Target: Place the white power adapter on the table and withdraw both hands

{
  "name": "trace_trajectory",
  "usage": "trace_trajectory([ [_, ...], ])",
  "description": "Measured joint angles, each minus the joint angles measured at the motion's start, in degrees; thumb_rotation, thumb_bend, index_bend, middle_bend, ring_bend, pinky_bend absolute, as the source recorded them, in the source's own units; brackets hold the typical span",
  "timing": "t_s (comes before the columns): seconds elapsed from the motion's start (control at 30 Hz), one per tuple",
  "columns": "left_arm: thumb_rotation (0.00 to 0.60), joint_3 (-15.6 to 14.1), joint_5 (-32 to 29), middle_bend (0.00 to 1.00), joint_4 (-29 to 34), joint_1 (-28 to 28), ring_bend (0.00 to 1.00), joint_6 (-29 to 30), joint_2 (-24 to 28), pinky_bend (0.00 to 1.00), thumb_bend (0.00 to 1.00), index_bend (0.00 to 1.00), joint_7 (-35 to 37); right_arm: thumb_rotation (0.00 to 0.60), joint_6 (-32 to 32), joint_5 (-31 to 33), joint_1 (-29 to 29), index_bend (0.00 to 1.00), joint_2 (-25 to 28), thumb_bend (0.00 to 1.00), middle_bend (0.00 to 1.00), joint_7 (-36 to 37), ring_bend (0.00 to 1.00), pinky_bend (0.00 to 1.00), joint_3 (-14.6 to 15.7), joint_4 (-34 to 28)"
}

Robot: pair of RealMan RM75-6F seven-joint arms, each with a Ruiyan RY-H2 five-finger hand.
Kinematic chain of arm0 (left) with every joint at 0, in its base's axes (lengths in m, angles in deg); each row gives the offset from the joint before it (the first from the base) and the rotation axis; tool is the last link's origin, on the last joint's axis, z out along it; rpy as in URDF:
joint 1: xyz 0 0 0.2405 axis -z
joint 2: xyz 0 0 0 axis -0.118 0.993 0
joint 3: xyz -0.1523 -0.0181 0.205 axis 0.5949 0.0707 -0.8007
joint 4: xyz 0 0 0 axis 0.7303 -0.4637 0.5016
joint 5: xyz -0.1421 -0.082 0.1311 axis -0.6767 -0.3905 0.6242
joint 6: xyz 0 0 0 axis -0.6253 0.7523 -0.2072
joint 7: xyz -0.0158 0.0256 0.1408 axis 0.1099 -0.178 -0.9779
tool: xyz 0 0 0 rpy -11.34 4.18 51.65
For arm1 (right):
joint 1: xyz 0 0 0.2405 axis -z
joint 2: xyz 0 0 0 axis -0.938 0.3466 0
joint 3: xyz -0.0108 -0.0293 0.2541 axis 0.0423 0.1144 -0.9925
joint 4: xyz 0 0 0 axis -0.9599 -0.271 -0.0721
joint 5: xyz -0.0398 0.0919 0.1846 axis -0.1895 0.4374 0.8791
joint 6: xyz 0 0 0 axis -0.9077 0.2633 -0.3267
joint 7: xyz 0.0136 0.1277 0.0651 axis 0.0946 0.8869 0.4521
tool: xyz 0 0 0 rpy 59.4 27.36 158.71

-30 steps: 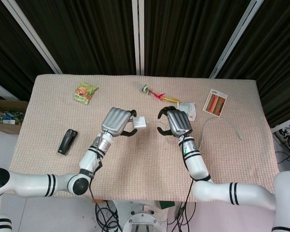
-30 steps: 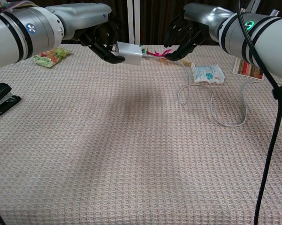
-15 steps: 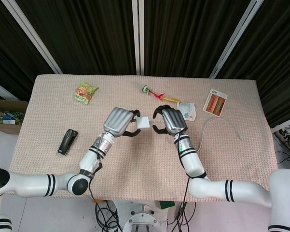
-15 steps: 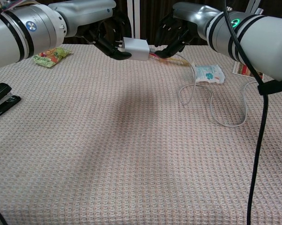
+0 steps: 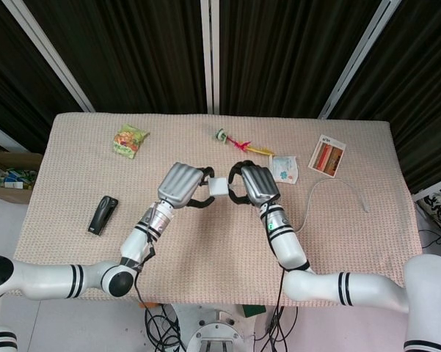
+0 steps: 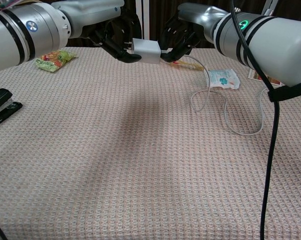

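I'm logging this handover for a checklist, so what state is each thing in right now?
white power adapter: in the air above the table, between both hands.
left hand: holds the adapter's one end.
right hand: fingertips at the adapter's other end; a grip cannot be told.
white cable: one end raised at the right hand, by the adapter; the rest on the table.
black stapler: lying closed.
green snack packet: lying flat.
wipe packet: lying flat.
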Motion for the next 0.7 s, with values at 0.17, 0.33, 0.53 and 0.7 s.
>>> trace_trajectory([
  [0.17,0.447,-0.1,0.0,0.56,-0.1,-0.1,0.83,0.1,0.1,0.99,0.50,0.58,0.1,0.600,-0.1,-0.2,0.0,0.63,0.0,0.46,0.38,0.5,0.22,0.41,0.0,-0.1],
  [0.33,0.444,-0.2,0.1,0.56,-0.3,-0.5,0.83,0.2,0.3,0.99,0.50,0.58,0.6,0.600,0.5,-0.7,0.2,0.65,0.4,0.47,0.39,0.4,0.22,0.41,0.5,-0.4],
  [0.53,0.449,-0.9,2.3,0.56,-1.2,-2.1,0.83,0.6,1.0,0.99,0.50,0.58,3.9,0.600,1.1,-1.1,1.4,0.65,2.4,0.48,0.39,0.3,0.22,0.41,1.3,-1.1],
  [0.7,0.457,-2.4,3.8,0.55,-5.5,-3.8,0.83,-0.2,1.0,0.99,0.50,0.58,7.4,0.600,1.1,-1.1,2.8,0.65,4.7,0.48,0.38,0.9,0.22,0.41,1.8,-1.2],
])
